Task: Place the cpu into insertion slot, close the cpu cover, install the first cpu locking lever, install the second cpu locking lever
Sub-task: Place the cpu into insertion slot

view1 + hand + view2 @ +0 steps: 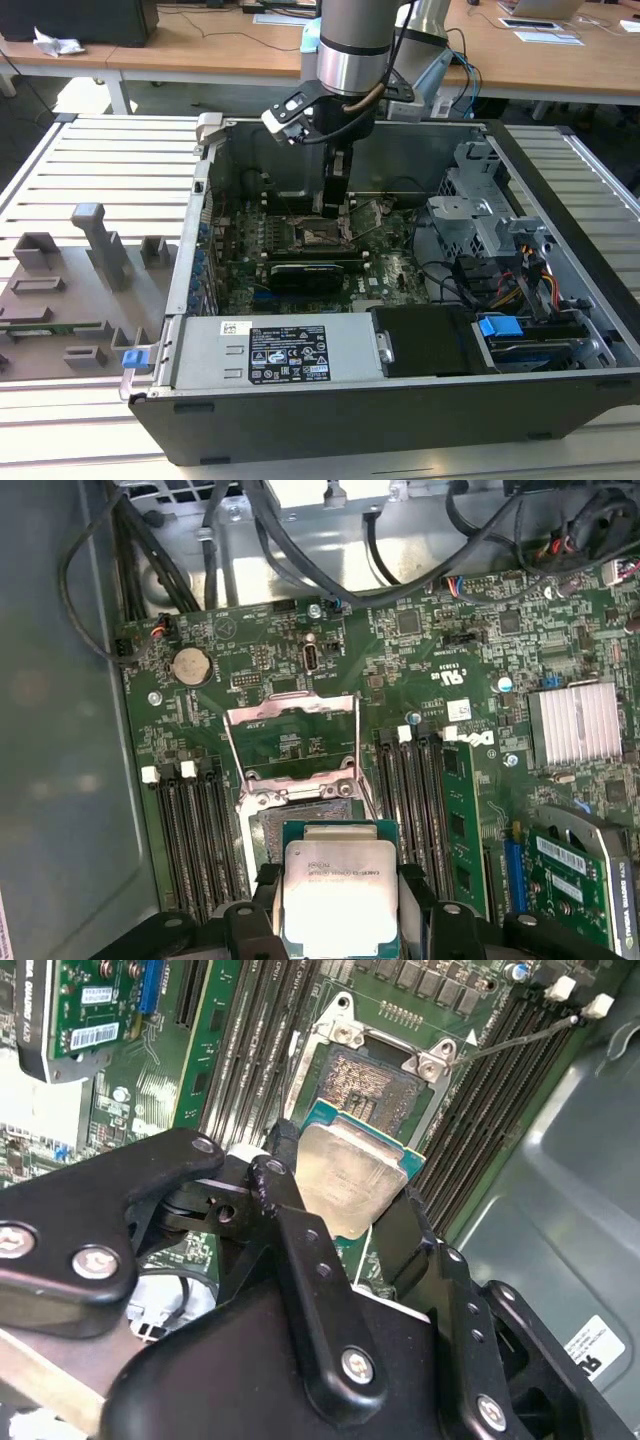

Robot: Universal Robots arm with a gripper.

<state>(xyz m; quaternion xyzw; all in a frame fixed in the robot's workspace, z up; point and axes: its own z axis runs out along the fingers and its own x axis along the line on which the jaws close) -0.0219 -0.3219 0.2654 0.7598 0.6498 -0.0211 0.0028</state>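
Observation:
The cpu (340, 892), a small square chip with a pale silvery top on a green edge, is held between my gripper's black fingers (263, 905). My gripper (345, 1188) is shut on the cpu (350, 1175) and hovers just short of the open insertion slot (372, 1080). The cpu cover (291, 742), a thin silvery frame with a square window, stands tilted up at the slot's far side. A thin locking lever (520, 1038) sticks out beside the slot. In the exterior view my gripper (336, 212) reaches down inside the computer case over the motherboard (390, 270).
Memory slots (190, 830) flank the socket on both sides. A long black card (305, 270) lies in front of the socket, a power supply (270, 355) along the case front, a drive cage (480, 215) at the exterior view's right. A grey fixture tray (80, 290) sits outside the case.

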